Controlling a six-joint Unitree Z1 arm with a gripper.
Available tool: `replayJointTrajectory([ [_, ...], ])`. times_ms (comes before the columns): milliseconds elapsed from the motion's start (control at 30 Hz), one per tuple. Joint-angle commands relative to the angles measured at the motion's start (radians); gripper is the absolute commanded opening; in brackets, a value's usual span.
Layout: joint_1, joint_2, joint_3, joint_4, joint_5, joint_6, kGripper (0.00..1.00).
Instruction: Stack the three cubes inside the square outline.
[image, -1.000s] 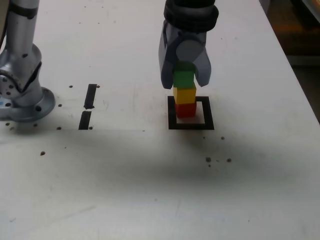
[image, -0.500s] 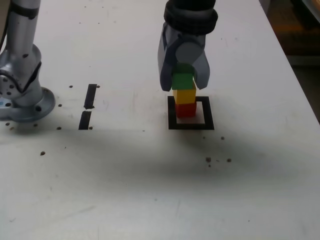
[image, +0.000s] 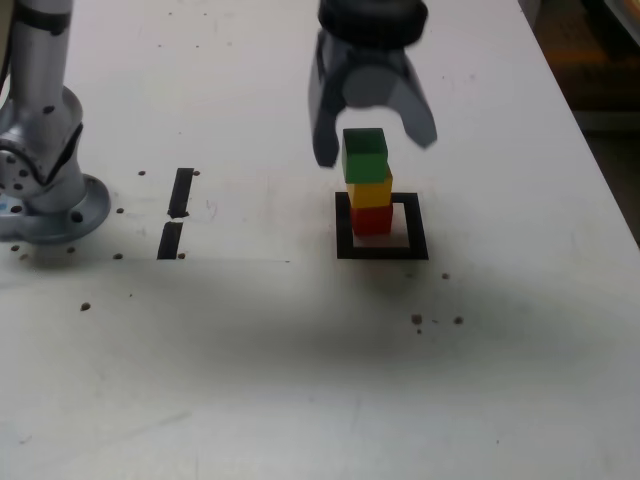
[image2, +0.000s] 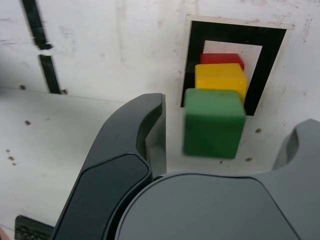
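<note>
Inside the square outline (image: 345, 235) (image2: 270, 65) stands a stack of three cubes: the red cube (image: 372, 219) (image2: 220, 58) at the base, the yellow cube (image: 370, 190) (image2: 220, 78) on it, the green cube (image: 364, 155) (image2: 213, 122) on top. My gripper (image: 372, 140) (image2: 225, 130) hovers over the stack, open, its jaws spread to either side of the green cube with clear gaps. Nothing is held.
Two short black tape strips (image: 177, 212) (image2: 42, 47) lie toward the exterior view's left. The arm's silver base (image: 45, 170) stands at that view's far left. Small dark specks (image: 436, 320) dot the white table. The table's edge runs along the exterior view's right.
The gripper was shut on the green cube atop the stack; now its jaws have spread wide and let it go. The green cube rests on the yellow one.
</note>
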Motion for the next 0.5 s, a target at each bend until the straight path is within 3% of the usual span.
replayJointTrajectory([
  [0,0.002,-0.063,-0.007,0.033,0.010,-0.008,1.00],
  [133,0.016,-0.225,0.019,0.096,0.034,0.006,1.00],
  [267,0.070,-0.384,0.158,0.105,0.026,0.059,1.00],
  [467,0.120,-0.447,0.425,0.030,0.014,0.122,1.00],
])
